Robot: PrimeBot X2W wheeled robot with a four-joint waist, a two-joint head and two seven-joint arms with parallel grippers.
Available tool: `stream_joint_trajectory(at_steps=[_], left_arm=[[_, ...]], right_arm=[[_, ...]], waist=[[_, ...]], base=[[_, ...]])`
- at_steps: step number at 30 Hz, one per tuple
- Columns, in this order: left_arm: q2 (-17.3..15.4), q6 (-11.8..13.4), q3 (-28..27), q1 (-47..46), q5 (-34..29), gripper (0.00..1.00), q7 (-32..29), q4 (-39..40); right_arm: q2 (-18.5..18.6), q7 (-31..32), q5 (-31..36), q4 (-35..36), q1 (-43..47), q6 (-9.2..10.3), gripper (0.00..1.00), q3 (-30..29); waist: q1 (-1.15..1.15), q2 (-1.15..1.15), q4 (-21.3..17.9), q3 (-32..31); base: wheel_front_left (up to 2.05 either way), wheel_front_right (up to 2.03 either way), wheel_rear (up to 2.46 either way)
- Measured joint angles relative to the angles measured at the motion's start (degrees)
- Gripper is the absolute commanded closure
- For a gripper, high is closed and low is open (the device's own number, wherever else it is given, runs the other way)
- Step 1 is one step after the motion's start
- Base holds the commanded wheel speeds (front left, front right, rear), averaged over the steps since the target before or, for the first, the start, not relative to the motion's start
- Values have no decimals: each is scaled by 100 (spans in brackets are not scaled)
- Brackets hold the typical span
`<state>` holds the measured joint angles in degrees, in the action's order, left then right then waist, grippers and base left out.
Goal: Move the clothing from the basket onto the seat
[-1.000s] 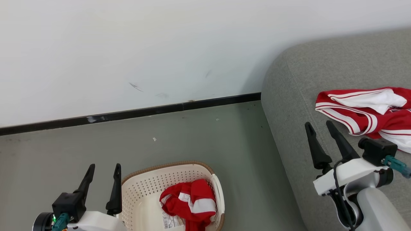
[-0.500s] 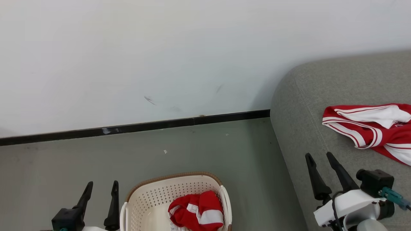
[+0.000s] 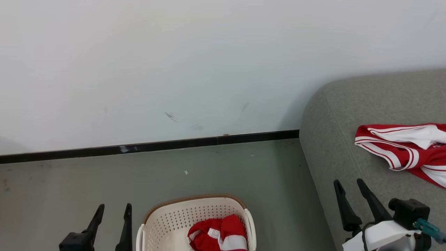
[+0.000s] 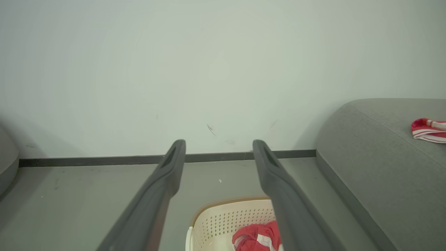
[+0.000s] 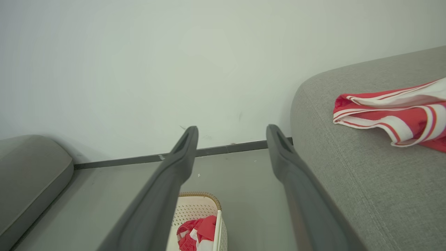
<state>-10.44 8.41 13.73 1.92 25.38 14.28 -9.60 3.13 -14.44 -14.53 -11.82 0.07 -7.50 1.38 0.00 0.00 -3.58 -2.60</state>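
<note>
1 piece of the clothing (image 3: 400, 150) lies on the seat (image 3: 348, 115) near its rounded corner; another red piece (image 3: 217, 238) sits crumpled in the basket (image 3: 167, 223) on the floor (image 3: 226, 167), so I judge the job about half done. My left gripper (image 3: 115, 206), just beside the basket's rim, and my right gripper (image 3: 347, 182), over the seat's edge, both stand spread and empty. Bare floor separates basket and seat.

Head and both wrist cameras face the wall (image 3: 209, 69), all sharing basket (image 3: 181, 213) and seat (image 3: 334, 146).
</note>
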Motion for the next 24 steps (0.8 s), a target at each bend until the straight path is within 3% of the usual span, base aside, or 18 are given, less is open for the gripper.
stream_joint_trajectory(at_steps=[24], left_arm=[[-34, -56, -82, 90, -38, 0, 1, 218]], right_arm=[[-66, 0, 51, 369, 223, 0, 0, -65]], waist=[[0, 0, 2, 202]], base=[[0, 0, 0]])
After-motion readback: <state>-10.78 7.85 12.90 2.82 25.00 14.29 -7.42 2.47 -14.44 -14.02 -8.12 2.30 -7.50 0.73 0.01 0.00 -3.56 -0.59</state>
